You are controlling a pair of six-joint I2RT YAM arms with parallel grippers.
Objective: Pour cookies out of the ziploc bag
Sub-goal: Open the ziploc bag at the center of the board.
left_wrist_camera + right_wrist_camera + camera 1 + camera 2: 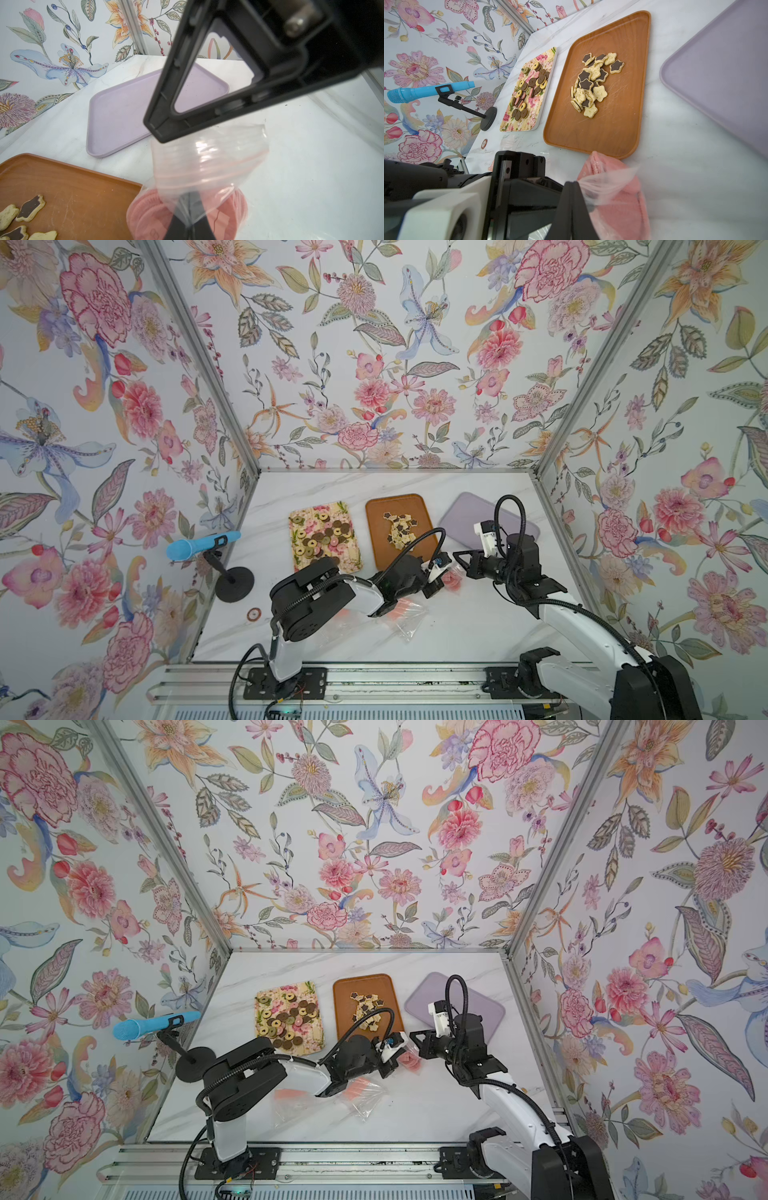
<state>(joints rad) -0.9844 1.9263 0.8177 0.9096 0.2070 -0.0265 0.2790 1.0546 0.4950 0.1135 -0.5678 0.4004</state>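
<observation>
**Two grippers, one bag of pink cookies**

Nearest the lens in both top views is the left arm's black elbow [303,614], swung in over the white table [457,630]. Follow it out to the tip and there's the action. The left gripper [188,196] is clamped, jaws together on the clear bag [207,162]. Its fingers show dark through the film, low down, right by the load.

In from the opposite side comes the right gripper [572,185], squeezed flat as well, no gap between its fingers. It has its tip at the bag's upper edge, which is spread and free. So that's one grip on the bag (the left, lower down), with the plastic creased between the grippers.

The pink cookies [145,212] are packed together in the bottom of the bag. Whether the bag rests on the table or hangs just clear of it, I can't tell.

From above, the bag sits between the two grippers, just off the near corner of the brown tray [378,547]. The lilac tray [465,510] lies just beyond, partly behind the right arm.

On the brown tray, the star cookies [401,531], beige and dark-topped, lie in a loose heap near the middle. Next along, the flowered tray [345,516] carries the round cookies [322,537], brown, beige and pink, spread across it.

Under the left forearm, loose plastic bags [405,620] lie crumpled flat on the table. Off by the side wall stands a blue microphone [203,545] on its little black stand.
</observation>
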